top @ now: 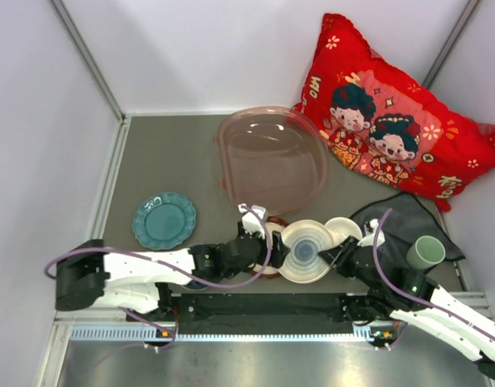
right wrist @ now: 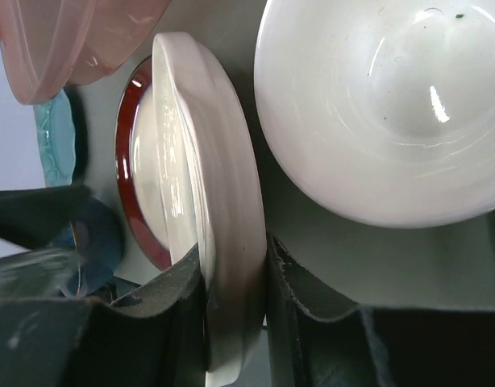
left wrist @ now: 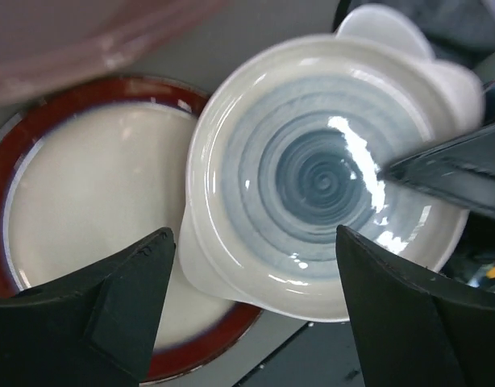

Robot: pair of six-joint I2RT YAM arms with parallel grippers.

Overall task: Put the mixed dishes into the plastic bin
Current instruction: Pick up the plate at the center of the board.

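Rim pinch: right claw (right wrist: 235,278) clamps the blue-swirled handled plate (right wrist: 211,185) edge-on; glaze looks slick and chippable; left claw (left wrist: 254,246) hovers above, spread apart.

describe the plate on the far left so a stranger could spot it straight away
Start at the big pinkish plastic bin at the back of the table. Nearer and to its left a teal plate lies alone. Unlike the white dishes clustered to its right, it is blue-green with a scalloped rim.

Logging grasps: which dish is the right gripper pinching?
The blue-swirled handled plate, rim clamped in the right gripper; the red-rimmed plate and plain white bowl lie free.
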